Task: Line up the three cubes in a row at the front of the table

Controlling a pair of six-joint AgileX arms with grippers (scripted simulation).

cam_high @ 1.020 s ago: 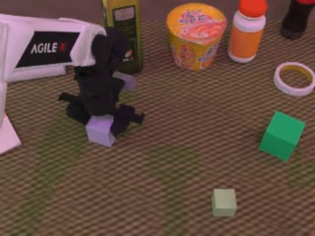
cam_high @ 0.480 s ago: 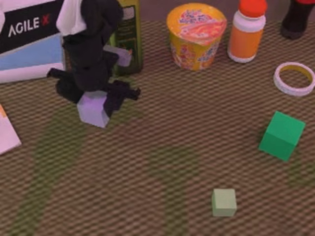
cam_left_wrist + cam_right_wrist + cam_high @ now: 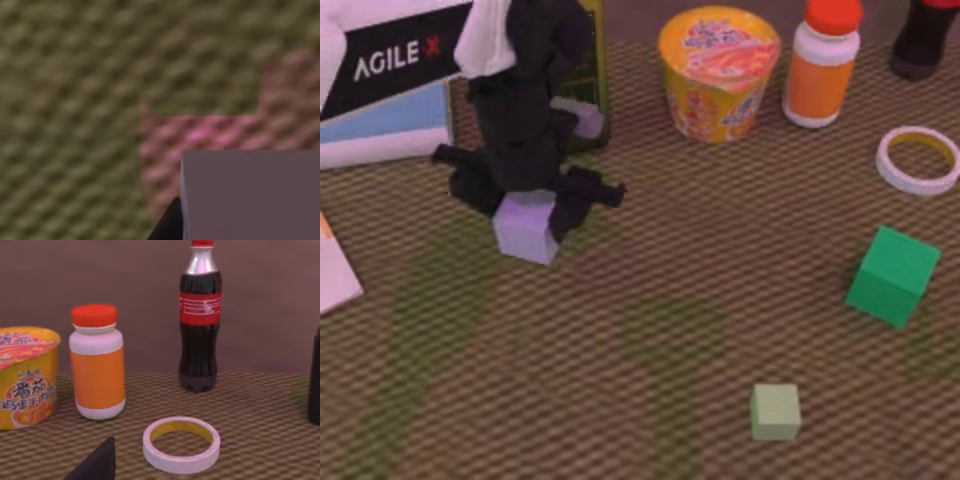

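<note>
**Top view: left gripper pinching the lavender cube, far left of surface**

Top view, left gripper (image 3: 527, 205) sits at about 10 o'clock from surface centre, fingers pressed onto opposite sides of the lavender-purple cube (image 3: 526, 228). Can't tell if the cube is touching the cloth or lifted clear. Left wrist view is mostly woven cloth, with one flat face of the lavender-purple cube (image 3: 250, 195) in the lower right corner.

Outward from there:
- olive-green bottle (image 3: 582, 70) right behind the left arm, at 12 o'clock from the gripper, partly hidden
- yellow noodle cup (image 3: 719, 72) and orange bottle with red cap (image 3: 822, 62) along the back, 1 o'clock
- white tape ring (image 3: 918, 159) at 2 o'clock, dark cola bottle (image 3: 923, 35) in the back right corner
- emerald-green cube (image 3: 892, 275) at 4 o'clock, well apart from the others
- pale mint-green cube (image 3: 775, 411) at 5 o'clock, near the front edge

Right arm: not seen in top view. Right wrist view shows only a dark fingertip (image 3: 97, 464) near the tape ring; can't tell whether the right gripper is spread or closed.
</note>
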